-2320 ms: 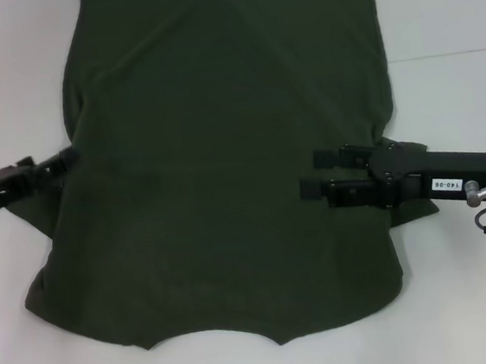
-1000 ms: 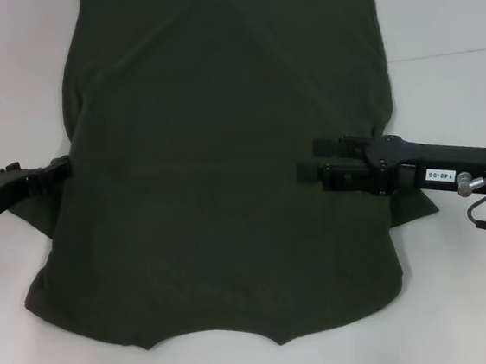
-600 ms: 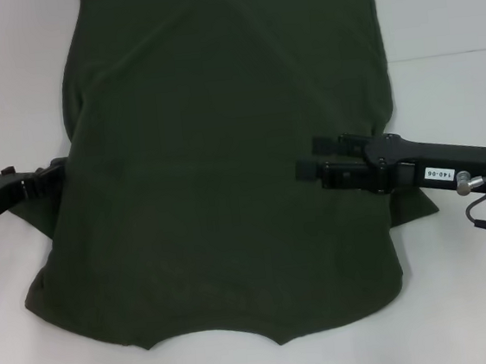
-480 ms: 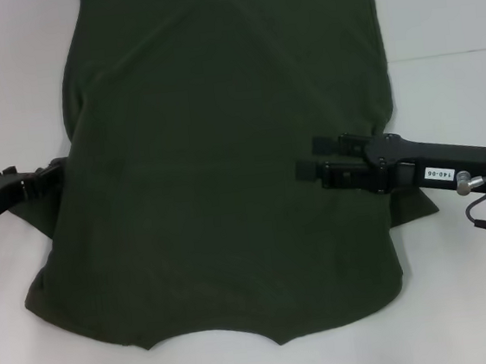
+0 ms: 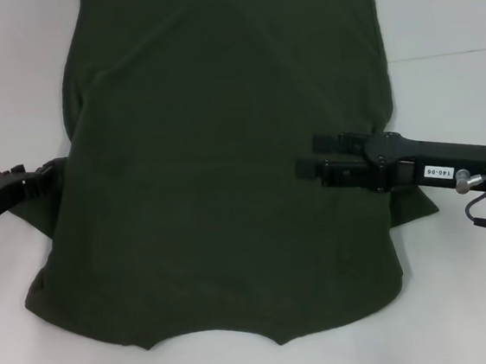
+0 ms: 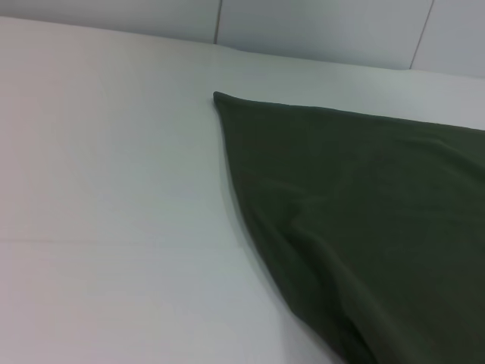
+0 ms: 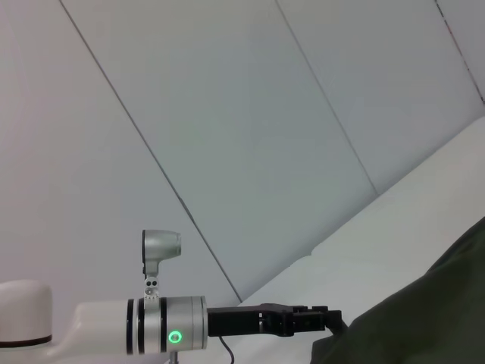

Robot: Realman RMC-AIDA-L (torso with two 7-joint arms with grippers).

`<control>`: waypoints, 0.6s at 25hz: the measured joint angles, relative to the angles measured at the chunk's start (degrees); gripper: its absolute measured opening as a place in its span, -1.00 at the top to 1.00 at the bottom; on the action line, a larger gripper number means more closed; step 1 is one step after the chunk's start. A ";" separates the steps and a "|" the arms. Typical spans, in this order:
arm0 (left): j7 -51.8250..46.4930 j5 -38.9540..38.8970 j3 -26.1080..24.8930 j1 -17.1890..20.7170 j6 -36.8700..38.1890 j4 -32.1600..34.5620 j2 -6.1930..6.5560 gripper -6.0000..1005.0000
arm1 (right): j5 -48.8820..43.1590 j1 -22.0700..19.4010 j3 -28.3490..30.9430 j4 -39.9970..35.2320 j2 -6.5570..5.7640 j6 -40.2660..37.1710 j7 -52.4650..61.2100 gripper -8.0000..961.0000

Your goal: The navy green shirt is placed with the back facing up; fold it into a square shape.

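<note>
Now | navy green shirt (image 5: 224, 166) top cropped | left gripper (image 5: 54, 167) unreadable | right gripper (image 5: 306, 160) parted, empty

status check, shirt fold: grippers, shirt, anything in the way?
Left gripper at shirt's left edge. Right gripper open over its right side. Navy green shirt flat on white table, unfolded. Nothing in the way.

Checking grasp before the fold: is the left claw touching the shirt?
Touching. Head view: left claw tips meet the navy green shirt at its left edge, no gap visible.
</note>
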 joint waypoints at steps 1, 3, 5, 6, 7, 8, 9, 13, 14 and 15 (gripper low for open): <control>0.00 0.00 0.00 -0.02 -0.02 0.00 0.00 -0.05 | 0.00 0.00 0.00 0.00 0.00 0.04 -0.02 -0.86; 0.00 0.00 0.00 -0.08 -0.02 0.01 0.00 -0.02 | 0.00 0.00 0.00 0.04 0.00 0.05 -0.04 -0.86; 0.00 0.00 0.03 -0.15 -0.02 0.01 0.00 -0.02 | 0.00 0.00 0.00 0.07 0.00 0.08 -0.05 -0.85; 0.00 0.00 0.06 -0.18 -0.02 0.01 0.00 -0.02 | 0.00 0.00 0.00 0.08 0.00 0.10 -0.05 -0.85; 0.00 0.00 0.08 -0.23 -0.02 0.01 0.00 -0.02 | 0.00 0.00 0.00 0.09 0.00 0.11 -0.05 -0.85; 0.00 0.00 0.09 -0.28 -0.02 0.01 0.00 -0.02 | 0.00 0.00 0.00 0.09 0.00 0.12 -0.05 -0.85; 0.00 0.00 0.10 -0.33 -0.02 0.01 0.00 -0.02 | 0.00 0.02 0.00 0.09 0.00 0.12 -0.05 -0.85; 0.04 0.00 1.01 -0.40 -0.77 0.01 0.00 -0.02 | 0.00 0.09 0.00 0.09 0.00 0.12 -0.05 -0.85; 0.05 0.00 1.31 -0.42 -1.03 0.01 -0.02 -0.02 | 0.00 0.11 0.00 0.09 0.00 0.14 -0.05 -0.85; 0.05 0.00 1.56 -0.45 -1.30 0.00 -0.04 -0.02 | 0.00 0.14 0.00 0.09 0.00 0.16 -0.05 -0.85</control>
